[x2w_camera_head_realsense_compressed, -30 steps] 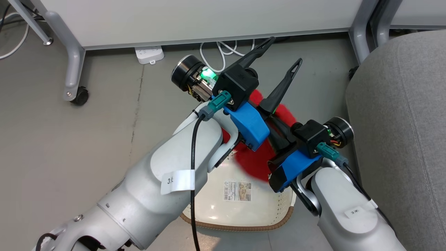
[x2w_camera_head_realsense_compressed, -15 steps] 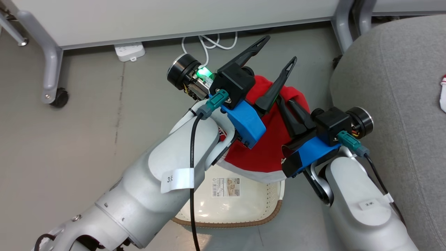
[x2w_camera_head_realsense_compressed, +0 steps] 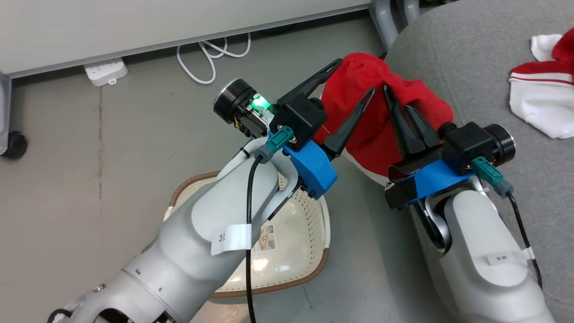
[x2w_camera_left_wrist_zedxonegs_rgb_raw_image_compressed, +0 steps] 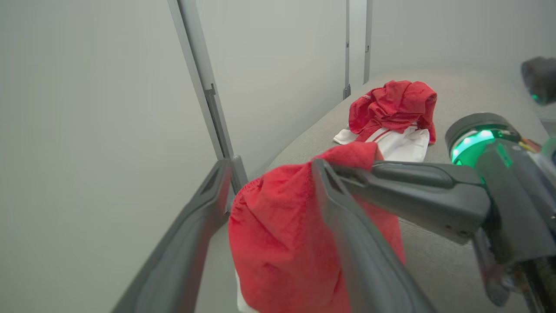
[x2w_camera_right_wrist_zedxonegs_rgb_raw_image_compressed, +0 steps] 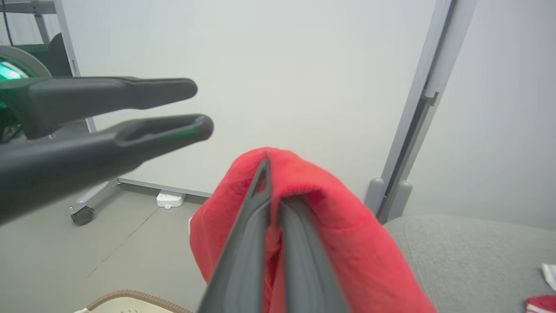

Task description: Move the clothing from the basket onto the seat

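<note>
Grey concrete floor (x2w_camera_head_realsense_compressed: 112, 157) ran beneath a pale partition (x2w_camera_head_realsense_compressed: 134, 22), with a white power strip (x2w_camera_head_realsense_compressed: 106, 71) and a looped white cable (x2w_camera_head_realsense_compressed: 210, 47) lying at its foot and a black caster (x2w_camera_head_realsense_compressed: 13, 144) at the far left. On that floor, partly hidden under the left forearm, sat the basket (x2w_camera_head_realsense_compressed: 293, 251) — cream, perforated, brown-rimmed — with a barcode sticker (x2w_camera_head_realsense_compressed: 267, 237) on its base. To the right rose the rounded grey seat (x2w_camera_head_realsense_compressed: 484, 67). The right gripper (x2w_camera_head_realsense_compressed: 397, 101) had its fingers clenched on the held garment (x2w_camera_head_realsense_compressed: 372, 121), a bunch of bright red cloth pinched near its top fold so that the rest drooped down around the fingers. The right wrist view showed the two dark fingers pressed together with the fabric draped over their tips. That garment hung in the air at the seat's near edge, well clear of the basket. The left gripper (x2w_camera_head_realsense_compressed: 354, 77) stood just beside it with its fingers spread apart and gripping nothing. From the left wrist view the red cloth appeared between those fingers, but whether it touched either one could not be told. Farther along the cushion lay the second garment (x2w_camera_head_realsense_compressed: 545, 103) — red above, white below, with thin red stripes — crumpled and resting on the seat, apart from both grippers.
</note>
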Robot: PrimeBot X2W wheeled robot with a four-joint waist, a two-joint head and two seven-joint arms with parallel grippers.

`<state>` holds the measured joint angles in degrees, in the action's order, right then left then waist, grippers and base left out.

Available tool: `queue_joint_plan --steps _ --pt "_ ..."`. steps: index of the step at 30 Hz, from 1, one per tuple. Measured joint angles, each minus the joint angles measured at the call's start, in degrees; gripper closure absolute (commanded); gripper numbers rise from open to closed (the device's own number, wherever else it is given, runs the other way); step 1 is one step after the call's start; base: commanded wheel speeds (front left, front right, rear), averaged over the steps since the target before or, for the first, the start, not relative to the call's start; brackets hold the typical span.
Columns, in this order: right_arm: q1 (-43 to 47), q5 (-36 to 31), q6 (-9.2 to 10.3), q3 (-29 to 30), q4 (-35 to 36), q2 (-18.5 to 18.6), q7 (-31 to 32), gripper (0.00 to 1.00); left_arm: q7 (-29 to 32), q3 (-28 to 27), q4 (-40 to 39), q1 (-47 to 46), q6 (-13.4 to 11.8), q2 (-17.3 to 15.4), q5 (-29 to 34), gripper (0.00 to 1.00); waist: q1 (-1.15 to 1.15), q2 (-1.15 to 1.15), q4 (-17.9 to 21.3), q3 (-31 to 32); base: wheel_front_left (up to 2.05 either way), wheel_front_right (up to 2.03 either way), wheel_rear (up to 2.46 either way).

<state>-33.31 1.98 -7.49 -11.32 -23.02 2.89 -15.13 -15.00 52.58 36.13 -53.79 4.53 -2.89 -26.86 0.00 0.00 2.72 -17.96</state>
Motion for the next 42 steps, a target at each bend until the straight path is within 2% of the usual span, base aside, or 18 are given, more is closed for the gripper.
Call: queue_joint_plan --steps 11,24,34,42 --pt "3.81 -2.45 0.0 7.12 3.42 0.01 0.0 1.0 -0.01 1.11 0.36 3.06 1.37 0.01 2.34 0.0 0.0 0.0 6.94 -0.6 0.0 0.0 0.0" --pt "6.94 -2.46 0.0 11.47 8.36 0.01 0.0 1.0 0.0 3.21 -0.21 5.81 2.07 0.03 3.91 0.0 0.0 0.0 14.16 -1.26 0.0 0.0 0.0" --pt "9.6 -3.03 0.0 15.52 11.28 0.01 0.01 1.0 0.0 3.75 -0.46 6.63 2.42 0.01 4.86 0.0 0.0 0.0 16.96 -2.4 0.0 0.0 0.0" --pt "11.19 -2.97 0.0 16.27 11.84 0.0 0.0 1.0 0.0 3.67 -0.66 6.82 2.54 0.01 5.26 0.0 0.0 0.0 17.75 -2.62 0.0 0.0 0.0"
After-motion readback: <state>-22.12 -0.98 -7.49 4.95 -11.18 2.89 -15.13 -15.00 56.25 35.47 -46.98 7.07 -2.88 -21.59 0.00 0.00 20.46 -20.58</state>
